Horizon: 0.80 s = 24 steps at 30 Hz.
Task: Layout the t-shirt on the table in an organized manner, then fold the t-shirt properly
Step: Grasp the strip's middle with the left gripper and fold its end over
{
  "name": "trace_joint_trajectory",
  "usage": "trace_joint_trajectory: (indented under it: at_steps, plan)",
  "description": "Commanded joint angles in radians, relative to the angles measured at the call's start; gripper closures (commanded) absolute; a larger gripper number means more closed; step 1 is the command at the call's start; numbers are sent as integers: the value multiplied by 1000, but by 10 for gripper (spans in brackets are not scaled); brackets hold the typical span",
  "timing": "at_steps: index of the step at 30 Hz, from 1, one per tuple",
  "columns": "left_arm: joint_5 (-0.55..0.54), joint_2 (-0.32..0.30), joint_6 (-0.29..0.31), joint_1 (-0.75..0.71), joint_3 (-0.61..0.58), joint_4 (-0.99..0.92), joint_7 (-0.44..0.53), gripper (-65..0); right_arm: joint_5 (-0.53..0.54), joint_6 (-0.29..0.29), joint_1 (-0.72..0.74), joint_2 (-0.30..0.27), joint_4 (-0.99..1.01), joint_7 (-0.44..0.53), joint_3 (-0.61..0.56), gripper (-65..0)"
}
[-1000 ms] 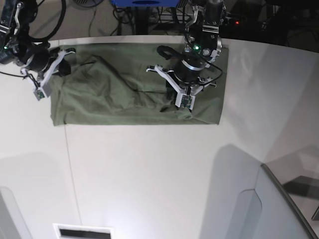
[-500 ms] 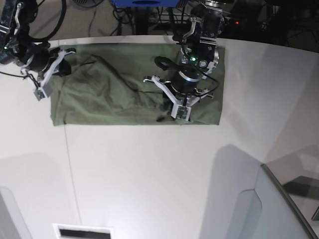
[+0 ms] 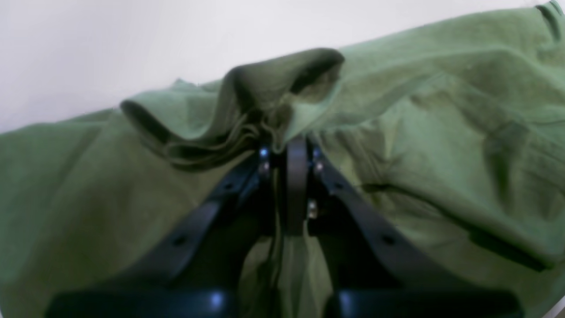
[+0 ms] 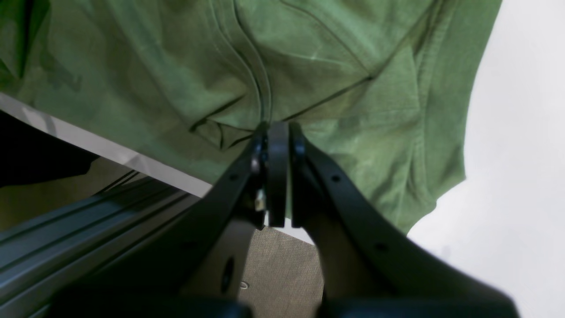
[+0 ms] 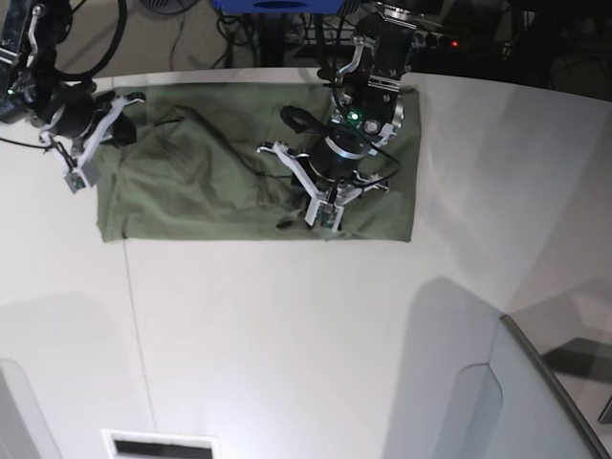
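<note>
The left gripper [image 3: 289,148] is clenched on a raised fold of the olive-green t-shirt [image 5: 206,182], with cloth bunched ahead of its tips and spreading flat to both sides. The right gripper [image 4: 277,132] is shut and empty above the shirt's edge near the table [image 5: 306,335] rim; the garment lies rumpled across the white tabletop's far part.

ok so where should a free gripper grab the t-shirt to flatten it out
Probably the bottom corner of the t-shirt on the base view's right, coming from above at the near edge. That corner lies flat on the white table, so a pinch there can pull outward. The left gripper is shut on a bunched fold mid-shirt, and the right gripper is shut on nothing above the far edge.
</note>
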<state>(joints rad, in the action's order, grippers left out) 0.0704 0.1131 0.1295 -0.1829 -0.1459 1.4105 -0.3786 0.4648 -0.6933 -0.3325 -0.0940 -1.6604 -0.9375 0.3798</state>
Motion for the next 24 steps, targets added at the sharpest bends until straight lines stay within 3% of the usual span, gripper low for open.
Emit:
trace_joint_trajectory:
  at_steps: [1,14,18,24]
  plan:
    - [-10,7,0,6,-5,8,20,0,15,-5,5,-10,-13,15,5,-18]
    - [-13,6,0,21,-8,-6,14,0,15,-5,5,-10,-13,15,-2,-20]
    - [-13,6,0,23,-8,-4,14,-178,15,-5,5,-10,-13,15,-2,-21]
    - [-7,1,2,23,-108,5,13,-354,15,-5,5,-10,-13,15,-2,-21]
